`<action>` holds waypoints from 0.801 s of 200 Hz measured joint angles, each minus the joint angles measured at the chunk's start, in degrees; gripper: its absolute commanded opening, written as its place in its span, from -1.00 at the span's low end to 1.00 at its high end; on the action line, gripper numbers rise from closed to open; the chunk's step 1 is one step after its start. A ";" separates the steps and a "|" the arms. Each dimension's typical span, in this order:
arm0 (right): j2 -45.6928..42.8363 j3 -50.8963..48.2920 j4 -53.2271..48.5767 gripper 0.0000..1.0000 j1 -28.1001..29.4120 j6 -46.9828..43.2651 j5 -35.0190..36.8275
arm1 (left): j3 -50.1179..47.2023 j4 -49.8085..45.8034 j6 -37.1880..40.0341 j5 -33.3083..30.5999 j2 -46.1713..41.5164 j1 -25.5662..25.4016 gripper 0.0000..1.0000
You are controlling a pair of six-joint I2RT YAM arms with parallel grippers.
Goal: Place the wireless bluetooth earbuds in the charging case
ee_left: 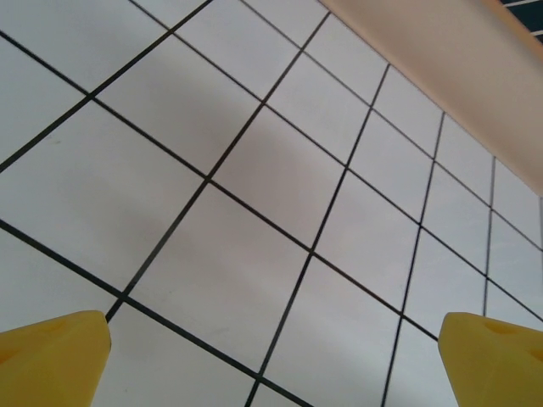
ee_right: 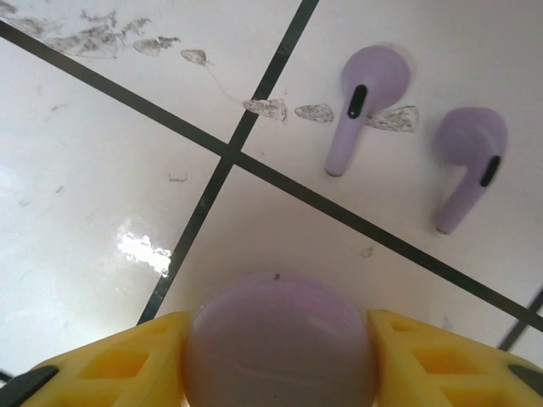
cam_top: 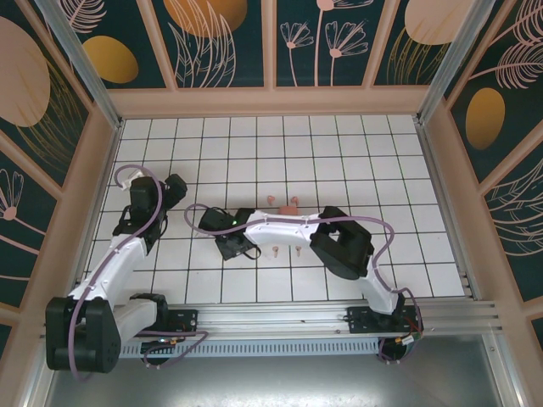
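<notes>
Two lilac earbuds lie side by side on the white tiles, just beyond my right gripper. That gripper is shut on a rounded lilac charging case, with a yellow finger pressed to each side. From above, the right gripper sits low over the middle tiles. Two small pinkish earbuds lie just right of it. Further back lie two more earbuds beside a coral-pink case. My left gripper hangs open over bare tiles.
The tiled floor is boxed in by peach-framed walls. Smudges mark the tiles near the lilac earbuds. The right arm's purple cable loops over the right-hand tiles.
</notes>
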 measured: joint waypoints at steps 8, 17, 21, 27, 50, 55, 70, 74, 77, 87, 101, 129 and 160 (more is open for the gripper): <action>-1.29 -0.52 0.00 -0.12 -0.07 0.15 0.00 | -0.22 0.72 0.00 0.83 -0.98 0.00 0.97; -3.13 -1.05 0.09 -0.12 -0.28 0.42 -0.02 | -0.59 1.79 -0.04 1.86 -2.27 0.00 0.97; -4.22 -1.29 0.22 -0.12 -0.44 0.55 0.00 | -0.83 2.34 -0.07 2.38 -2.93 0.00 0.98; -5.84 -1.73 0.55 -0.12 -0.76 0.90 -0.02 | -1.16 3.15 -0.13 3.17 -3.82 0.00 0.97; -12.11 -3.69 2.84 -0.12 -3.26 1.99 -0.22 | -3.06 7.04 -1.33 7.21 -6.34 0.00 0.97; -13.40 -4.13 3.43 -0.12 -4.20 2.47 -0.37 | -3.61 7.96 -1.64 8.33 -6.62 0.00 0.97; -16.37 -5.31 5.62 -0.13 -7.48 3.58 -1.20 | -5.55 11.08 -3.08 11.80 -6.84 -0.02 0.97; -17.07 -5.66 6.34 -0.13 -8.48 4.15 -1.42 | -6.12 11.89 -3.45 12.70 -6.84 -0.02 0.97; -17.46 -5.88 6.84 -0.13 -9.22 4.39 -1.68 | -6.75 12.90 -3.87 13.46 -6.84 -0.07 0.97; -18.58 -6.80 8.79 -0.14 -11.82 5.57 -2.62 | -8.68 15.45 -5.03 15.50 -6.86 -0.22 0.97; -19.32 -7.91 11.41 -0.14 -15.37 7.63 -4.17 | -12.13 20.06 -7.34 18.08 -6.86 -0.96 0.97; -19.43 -9.18 15.93 -0.13 -21.00 12.92 -7.39 | -17.49 27.71 -10.75 21.27 -6.71 -4.04 0.97; -19.43 -9.18 20.61 -0.14 -23.15 19.65 -10.75 | -20.76 38.21 -12.57 23.15 -5.51 -6.82 0.97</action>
